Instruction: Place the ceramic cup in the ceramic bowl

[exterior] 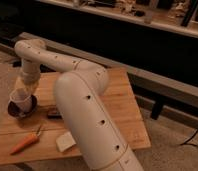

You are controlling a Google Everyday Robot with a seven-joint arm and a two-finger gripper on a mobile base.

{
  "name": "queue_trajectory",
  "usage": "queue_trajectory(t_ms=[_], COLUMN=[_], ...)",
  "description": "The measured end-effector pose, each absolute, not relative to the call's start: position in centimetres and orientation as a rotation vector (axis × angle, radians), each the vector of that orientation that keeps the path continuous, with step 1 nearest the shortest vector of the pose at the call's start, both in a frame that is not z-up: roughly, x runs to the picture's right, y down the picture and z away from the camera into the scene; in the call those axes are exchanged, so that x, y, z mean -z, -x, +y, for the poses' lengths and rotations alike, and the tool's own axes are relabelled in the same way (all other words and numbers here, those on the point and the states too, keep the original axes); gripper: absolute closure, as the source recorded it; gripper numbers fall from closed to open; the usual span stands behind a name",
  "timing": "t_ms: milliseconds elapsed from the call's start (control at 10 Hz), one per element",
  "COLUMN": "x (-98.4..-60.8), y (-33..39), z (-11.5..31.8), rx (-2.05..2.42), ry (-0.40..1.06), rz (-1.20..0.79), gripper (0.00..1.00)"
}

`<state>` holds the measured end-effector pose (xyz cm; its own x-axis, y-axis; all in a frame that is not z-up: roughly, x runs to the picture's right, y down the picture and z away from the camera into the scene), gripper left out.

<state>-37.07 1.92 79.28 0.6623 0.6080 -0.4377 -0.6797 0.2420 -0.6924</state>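
The cream-white ceramic cup [20, 102] stands upright over the dark maroon ceramic bowl [12, 108] at the left end of the wooden table, with its base down inside the bowl. My gripper [26, 90] hangs down at a slant from the white arm, directly on top of the cup's rim. The cup covers part of the gripper's fingers.
A flat black block [54, 114] lies just right of the bowl. An orange carrot [26, 142] and a pale sponge-like block [66, 141] lie near the front edge of the table [122, 107]. My large white arm [87, 115] crosses the table's middle. A dark counter runs behind.
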Motion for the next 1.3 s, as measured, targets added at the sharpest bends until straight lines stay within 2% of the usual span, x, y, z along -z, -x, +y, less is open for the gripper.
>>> queue_trajectory(t_ms=[800, 1300], x=[-78.1, -75.6], y=[37.9, 37.0], z=[2.3, -1.6], rx=[-0.852, -0.854], ry=[1.037, 0.977], rz=[0.063, 0.029], gripper=[0.24, 0.24])
